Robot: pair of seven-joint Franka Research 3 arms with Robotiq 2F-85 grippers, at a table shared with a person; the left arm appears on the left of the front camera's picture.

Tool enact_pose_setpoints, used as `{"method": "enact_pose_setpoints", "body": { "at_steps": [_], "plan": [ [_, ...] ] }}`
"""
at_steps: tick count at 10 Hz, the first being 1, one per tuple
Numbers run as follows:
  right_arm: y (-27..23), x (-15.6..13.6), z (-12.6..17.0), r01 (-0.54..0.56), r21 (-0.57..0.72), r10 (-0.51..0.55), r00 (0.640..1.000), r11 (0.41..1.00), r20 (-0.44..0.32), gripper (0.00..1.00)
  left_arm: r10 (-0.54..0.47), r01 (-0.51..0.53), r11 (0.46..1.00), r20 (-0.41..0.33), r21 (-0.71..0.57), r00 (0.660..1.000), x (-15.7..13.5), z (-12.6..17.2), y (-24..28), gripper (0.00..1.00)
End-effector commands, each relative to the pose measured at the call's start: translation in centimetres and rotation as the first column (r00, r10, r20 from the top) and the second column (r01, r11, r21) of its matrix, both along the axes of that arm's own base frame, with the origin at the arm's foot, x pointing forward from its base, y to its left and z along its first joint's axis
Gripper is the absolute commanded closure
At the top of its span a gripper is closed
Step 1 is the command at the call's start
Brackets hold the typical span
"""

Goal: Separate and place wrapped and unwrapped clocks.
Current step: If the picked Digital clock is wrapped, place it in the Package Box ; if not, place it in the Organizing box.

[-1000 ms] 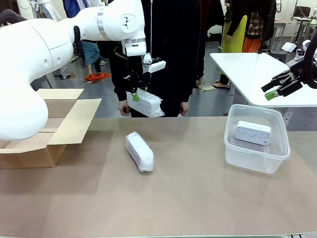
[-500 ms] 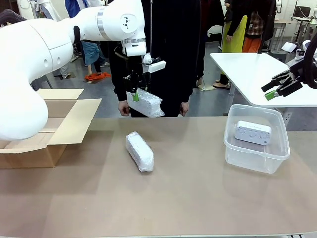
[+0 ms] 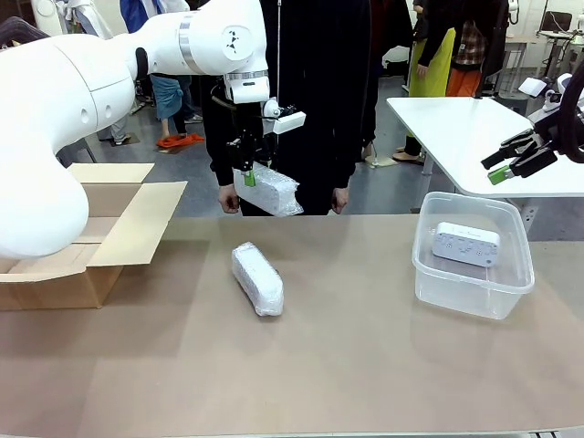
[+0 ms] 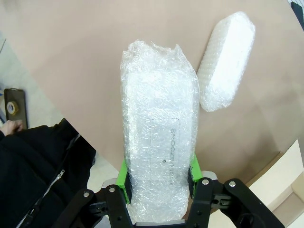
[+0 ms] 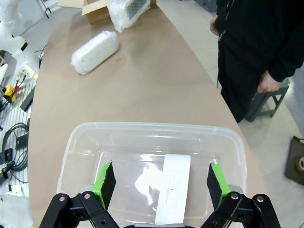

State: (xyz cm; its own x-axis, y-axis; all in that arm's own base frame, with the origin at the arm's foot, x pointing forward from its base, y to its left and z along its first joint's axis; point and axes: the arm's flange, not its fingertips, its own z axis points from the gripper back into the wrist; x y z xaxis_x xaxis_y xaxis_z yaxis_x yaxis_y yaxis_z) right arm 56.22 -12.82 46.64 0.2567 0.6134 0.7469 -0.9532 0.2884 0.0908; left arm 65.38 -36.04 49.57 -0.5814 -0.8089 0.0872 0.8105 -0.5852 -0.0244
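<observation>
My left gripper [image 3: 248,175] hangs high over the table's far edge, shut on a wrapped clock [image 3: 271,191] in crinkly bubble wrap. In the left wrist view that bundle [image 4: 159,156] sits between the green pads [image 4: 123,176]. A second wrapped clock [image 3: 257,277] lies on the brown table, also seen as a bundle [image 4: 227,61] below and in the right wrist view [image 5: 94,52]. The unwrapped white clock [image 3: 465,244] with small buttons rests in the clear tub [image 3: 511,283]. My right gripper [image 3: 508,160] is open, raised above the tub; its fingers [image 5: 105,182] frame the clock [image 5: 173,187].
An open brown cardboard box [image 3: 91,228] stands at the left of the table. A person in black [image 3: 310,100] stands at the far edge, hands down. A white table [image 3: 465,137] sits behind on the right. Bare tabletop stretches across the front.
</observation>
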Motion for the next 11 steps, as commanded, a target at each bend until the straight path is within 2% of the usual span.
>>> {"method": "enact_pose_setpoints", "body": {
  "at_steps": [1, 2, 3, 4, 5, 6, 7, 9, 10, 11],
  "plan": [
    [0.0, 0.0, -0.1, 0.0, 0.001, 0.0, 1.0, 1.0, -0.001, 0.0, 0.0, 0.0, 1.0, 0.005, -0.003, 1.0, -0.1, 0.4, 0.0, 1.0],
    [0.0, 0.0, -0.1, 0.0, 0.001, 0.0, 1.0, 1.0, -0.001, 0.0, 0.0, 0.0, 1.0, 0.0, 0.0, 1.0, 0.0, 0.0, 0.0, 0.46],
    [0.0, 0.0, -0.1, 0.0, 0.001, 0.0, 1.0, 1.0, -0.001, 0.0, 0.0, 0.0, 1.0, 0.01, -0.009, 1.0, -0.1, -0.1, 0.0, 0.63],
    [0.0, 0.0, -0.1, 0.0, 0.001, 0.0, 1.0, 1.0, -0.001, 0.0, 0.05, -0.05, 0.999, 0.01, -0.017, 0.999, -0.1, 0.0, 0.1, 0.66],
    [0.0, 0.0, -0.1, 0.0, 0.001, 0.0, 1.0, 1.0, -0.001, 0.0, 0.11, -0.11, 0.993, 0.015, -0.038, 0.994, -0.5, 0.2, 0.8, 0.83],
    [0.0, 0.0, -0.1, 0.0, 0.001, 0.0, 1.0, 1.0, -0.001, 0.0, 0.174, -0.173, 0.983, 0.015, -0.059, 0.985, -0.8, 0.4, 1.8, 0.85],
    [0.0, 0.0, -0.1, 0.0, 0.001, 0.0, 1.0, 1.0, -0.001, 0.0, 0.245, -0.244, 0.967, 0.011, -0.068, 0.969, -1.4, 0.7, 2.8, 1.0],
    [0.0, 0.0, -0.1, 0.0, 0.001, 0.0, 1.0, 1.0, -0.001, 0.0, 0.369, -0.37, 0.923, -0.026, -0.109, 0.929, -2.3, 0.8, 5.0, 1.0],
    [0.0, 0.0, -0.1, 0.0, 0.001, 0.0, 1.0, 1.0, -0.001, 0.0, 0.47, -0.473, 0.872, -0.058, -0.126, 0.881, -2.6, 0.8, 5.9, 0.66],
    [0.0, 0.0, -0.1, 0.0, 0.001, 0.0, 1.0, 1.0, -0.001, 0.0, 0.556, -0.562, 0.818, -0.077, -0.126, 0.827, -3.0, 0.9, 6.9, 0.66]
  ]
}}
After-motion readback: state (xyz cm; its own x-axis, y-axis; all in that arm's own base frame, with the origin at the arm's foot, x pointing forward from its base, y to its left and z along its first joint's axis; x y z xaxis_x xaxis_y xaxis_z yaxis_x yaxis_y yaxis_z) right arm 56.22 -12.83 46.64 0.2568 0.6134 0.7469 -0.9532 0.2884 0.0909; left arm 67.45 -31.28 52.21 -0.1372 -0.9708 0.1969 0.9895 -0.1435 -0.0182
